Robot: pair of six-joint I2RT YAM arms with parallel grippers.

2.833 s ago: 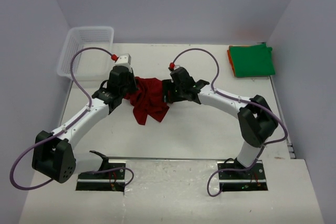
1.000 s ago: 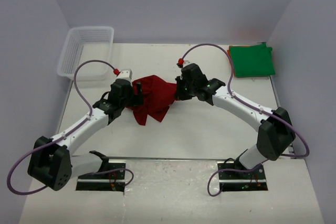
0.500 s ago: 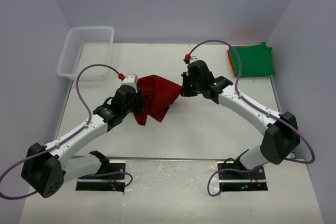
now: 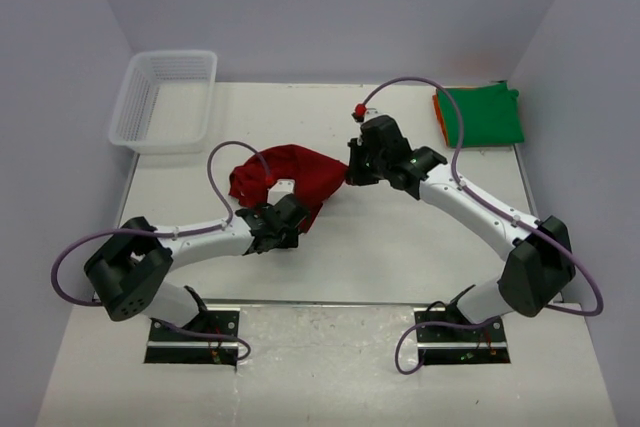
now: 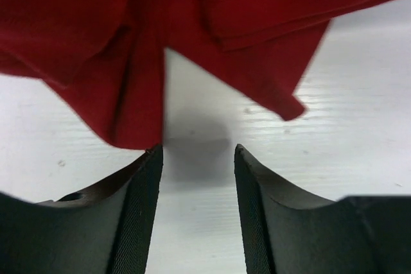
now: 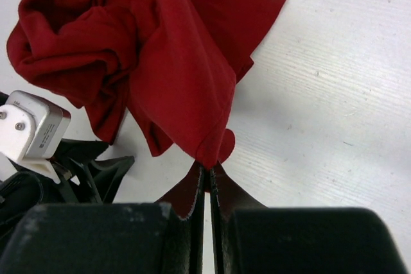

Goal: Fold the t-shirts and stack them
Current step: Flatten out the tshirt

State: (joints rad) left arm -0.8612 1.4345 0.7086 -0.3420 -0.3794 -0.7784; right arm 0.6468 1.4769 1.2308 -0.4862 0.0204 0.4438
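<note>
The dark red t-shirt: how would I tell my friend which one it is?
Look at the white table, right at its middle. The dark red t-shirt is there, all crumpled, with the right gripper pinching one edge. Unlike it, the green t-shirt and the orange t-shirt beneath it sit neatly folded in the far right corner.

White plastic mesh basket (image 4: 128, 107), upper left of the top view: it stood on the far left corner of the table (image 4: 400, 247), just beside the left wall, with lattice sides flaring up to a solid rim. The table was white and matte; both wrist views showed faint grain lines running across its surface. Pale lilac-grey walls (image 4: 320, 7) enclosed it at the top, left and right of the frame. A lighter board (image 4: 320, 387) lay along the bottom edge.
</note>
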